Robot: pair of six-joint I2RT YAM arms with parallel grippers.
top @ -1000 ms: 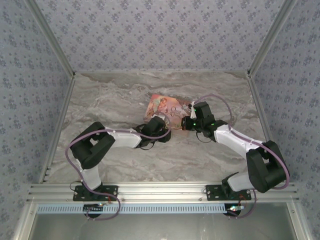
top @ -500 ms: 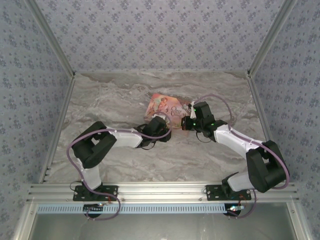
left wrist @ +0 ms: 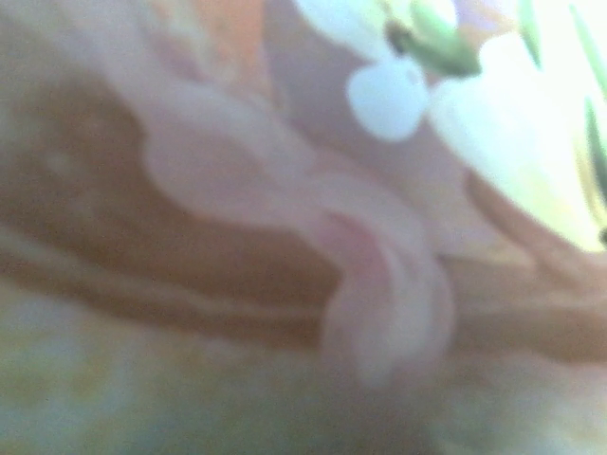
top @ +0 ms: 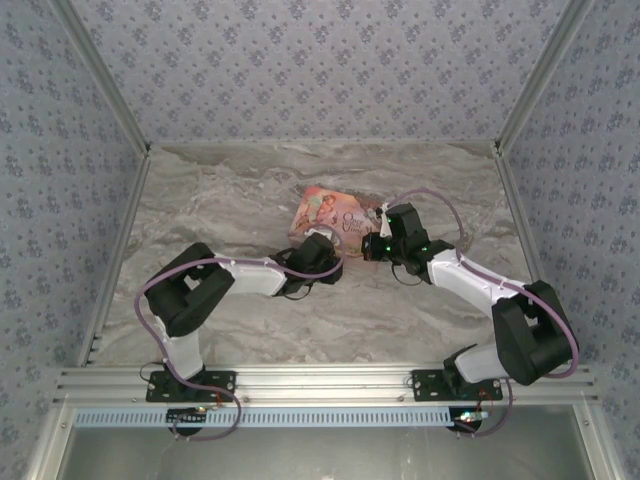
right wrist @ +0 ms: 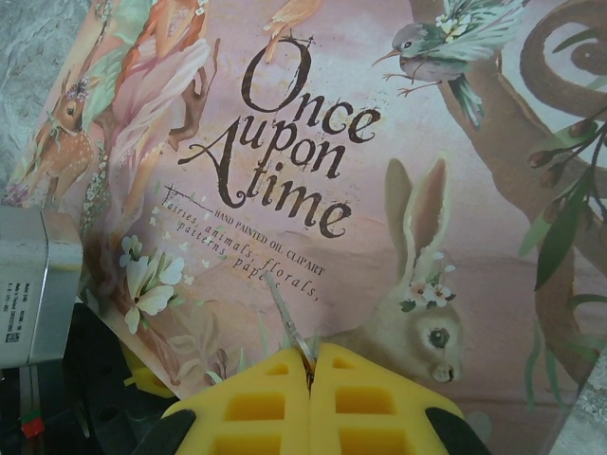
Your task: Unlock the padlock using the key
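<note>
My right tool (right wrist: 308, 358) is fully closed, its two yellow pads (right wrist: 248, 406) pressed flat together with no gap. Pinched in the seam between them is the key (right wrist: 287, 320), a thin sliver of metal. It juts out past the pad tips and slants up and to the left over the pink tin (right wrist: 313, 142). The key's free end hangs over the tin's lid, just below the small print under "Once upon a time" and just left of the painted rabbit. Whether it touches the lid I cannot tell. Seen from above, this tool sits at the tin's near right corner.

My left tool (top: 320, 250) is pushed up against the tin's near edge, left of my right tool. Its own camera is so close to the tin that the painted lid is a pink and cream blur. I cannot tell how far this tool is open or whether it has hold of anything.

In my right wrist view a grey labelled block (right wrist: 33, 284) stands at the tin's left edge. A scrap of yellow (right wrist: 142, 374) peeks out beneath the tin's lower left corner. The marbled bench (top: 220, 200) spreads out around the tin.
</note>
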